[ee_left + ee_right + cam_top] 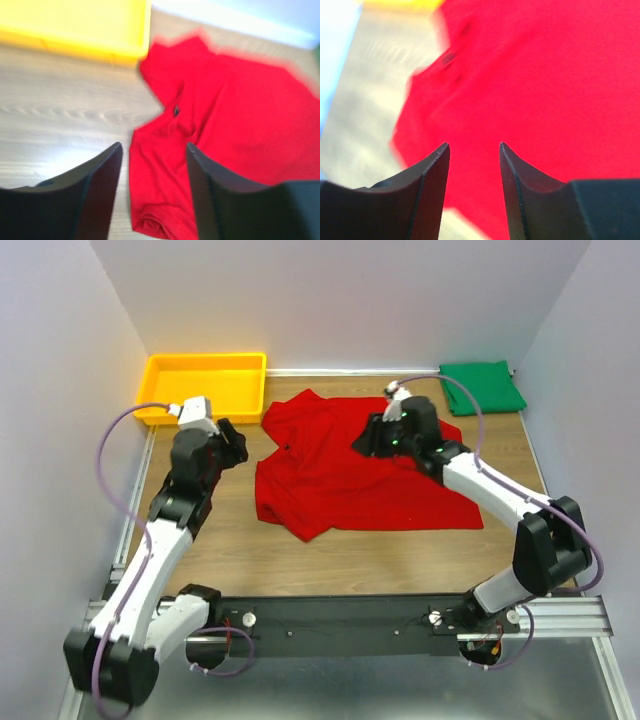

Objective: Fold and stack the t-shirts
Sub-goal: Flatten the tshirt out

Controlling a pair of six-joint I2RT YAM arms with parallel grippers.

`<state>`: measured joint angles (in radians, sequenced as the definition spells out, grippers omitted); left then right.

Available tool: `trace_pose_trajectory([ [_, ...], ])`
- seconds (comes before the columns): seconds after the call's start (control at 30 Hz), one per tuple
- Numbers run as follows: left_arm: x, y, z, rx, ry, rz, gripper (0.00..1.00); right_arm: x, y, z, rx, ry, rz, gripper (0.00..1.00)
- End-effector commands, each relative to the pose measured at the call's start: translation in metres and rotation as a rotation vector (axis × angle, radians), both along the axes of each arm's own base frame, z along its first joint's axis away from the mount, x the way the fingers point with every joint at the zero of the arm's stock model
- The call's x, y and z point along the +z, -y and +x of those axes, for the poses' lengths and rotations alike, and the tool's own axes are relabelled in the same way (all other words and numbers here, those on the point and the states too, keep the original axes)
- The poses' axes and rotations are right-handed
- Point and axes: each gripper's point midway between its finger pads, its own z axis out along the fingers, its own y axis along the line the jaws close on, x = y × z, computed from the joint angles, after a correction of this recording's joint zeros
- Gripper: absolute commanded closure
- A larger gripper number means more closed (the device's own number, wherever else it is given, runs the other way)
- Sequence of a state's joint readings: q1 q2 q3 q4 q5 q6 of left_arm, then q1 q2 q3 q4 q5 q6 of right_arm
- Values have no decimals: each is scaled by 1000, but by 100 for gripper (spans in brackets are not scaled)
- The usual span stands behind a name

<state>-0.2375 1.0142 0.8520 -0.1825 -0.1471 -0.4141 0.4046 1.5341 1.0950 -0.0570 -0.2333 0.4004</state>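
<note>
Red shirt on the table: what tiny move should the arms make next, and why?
Probably lower the left gripper onto the left edge of the red t-shirt and pinch it. The gripper hangs open over that edge, and the shirt lies rumpled, not yet folded.

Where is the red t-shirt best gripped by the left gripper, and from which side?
Likely pinch the red t-shirt at its left edge, coming from the left: that edge borders bare table, right before the open left gripper.

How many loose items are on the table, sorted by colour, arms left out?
Red: 1, the red t-shirt, lying spread out
Green: 1, the green t-shirt, at the far right corner
Yellow: 1, the yellow tray, at the far left
Total: 3
</note>
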Motion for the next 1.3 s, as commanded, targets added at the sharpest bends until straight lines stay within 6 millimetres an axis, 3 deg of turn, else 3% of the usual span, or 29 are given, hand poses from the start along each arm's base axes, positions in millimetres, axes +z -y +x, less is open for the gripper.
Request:
trace_pose_trajectory([
  [0.0, 8, -26, -33, 81, 73, 31, 31, -45, -48, -58, 182, -46, -203, 50],
  [0.03, 10, -28, -39, 86, 93, 23, 29, -52, -46, -60, 192, -60, -226, 50],
  [0.07, 15, -30, -45, 92, 119, 12, 28, -51, -71, -76, 259, -39, -252, 50],
  [0.1, 15, -33, -56, 103, 153, -7, 27, -66, -91, -97, 332, -44, -317, 50],
  [0.2, 19, -37, -73, 107, 204, -36, 26, -75, -118, -115, 400, -32, -391, 53],
  [0.23, 11, -37, -77, 105, 193, -37, 26, -85, -130, -126, 435, -34, -443, 54],
  [0.3, 9, -40, -85, 114, 216, -53, 26, -94, -141, -136, 475, -34, -487, 54],
  [0.37, 18, -43, -89, 123, 251, -57, 26, -109, -156, -150, 521, -38, -530, 55],
  [0.4, 23, -49, -91, 155, 274, -57, 26, -107, -167, -156, 538, -22, -544, 55],
  [0.47, 24, -58, -93, 205, 287, -61, 26, -122, -174, -161, 557, -32, -589, 56],
  [0.53, 27, -59, -95, 215, 298, -71, 26, -123, -183, -164, 561, -15, -620, 57],
  [0.7, 31, -60, -98, 215, 320, -82, 27, -151, -186, -164, 535, -23, -718, 63],
  [0.8, 31, -59, -98, 208, 322, -82, 27, -155, -184, -162, 499, 6, -766, 69],
  [1.17, 29, -55, -96, 185, 321, -77, 27, -172, -184, -176, 564, -33, -791, 70],
  [1.27, 28, -54, -96, 183, 318, -78, 27, -181, -179, -182, 584, -55, -810, 82],
])
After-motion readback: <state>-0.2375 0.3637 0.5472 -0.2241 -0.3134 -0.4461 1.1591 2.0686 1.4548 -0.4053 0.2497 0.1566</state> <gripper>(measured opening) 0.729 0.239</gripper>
